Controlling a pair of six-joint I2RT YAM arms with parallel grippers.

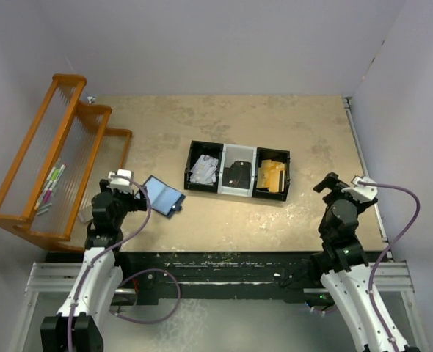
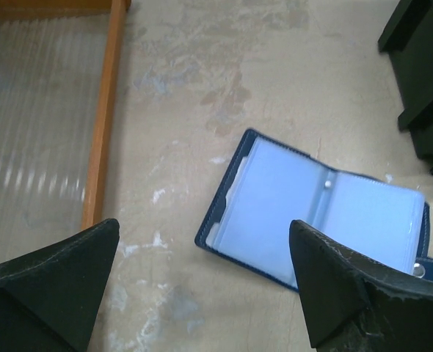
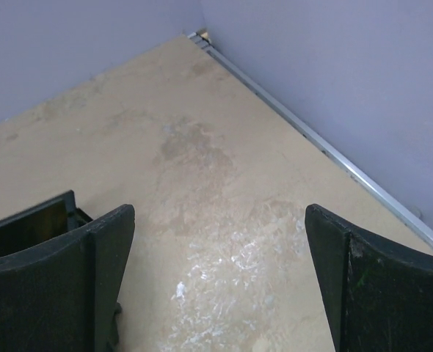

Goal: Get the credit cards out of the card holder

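Tabletop (image 1: 202, 117): card holder (image 1: 163, 196) beside left tool (image 2: 203, 238)

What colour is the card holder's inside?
The card holder is pale blue inside, navy-edged; best in left wrist view.

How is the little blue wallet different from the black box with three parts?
The card holder is blue and lies flat, opened like a book; the tray is black with raised walls and three compartments. The card holder is smaller than the tray. Both rest on the table.
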